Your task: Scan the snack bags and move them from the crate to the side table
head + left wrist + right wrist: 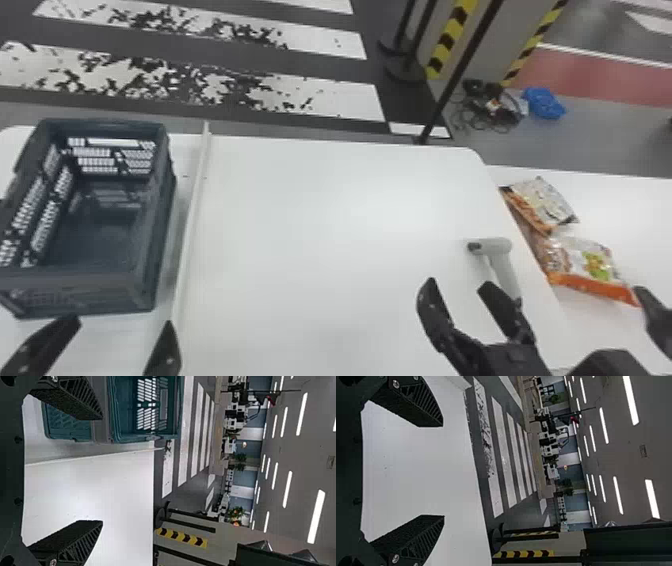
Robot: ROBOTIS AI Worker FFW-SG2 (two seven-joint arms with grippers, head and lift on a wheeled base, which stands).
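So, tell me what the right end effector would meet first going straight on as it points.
As far as the views show, its way looks free: the right end effector points out over the white tabletop, left of the scanner. Its height is unclear, so it might touch the tabletop first.

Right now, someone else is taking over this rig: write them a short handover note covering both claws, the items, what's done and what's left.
Left claw: open, holding nothing, just before the crate.
Right claw: open, holding nothing, beside the scanner, which lies on the main table.
Done: at least two snack bags lie on the side table; the visible part of the crate's inside holds none.
Left: probably no more moving; I can't tell whether the bags were scanned, so check.
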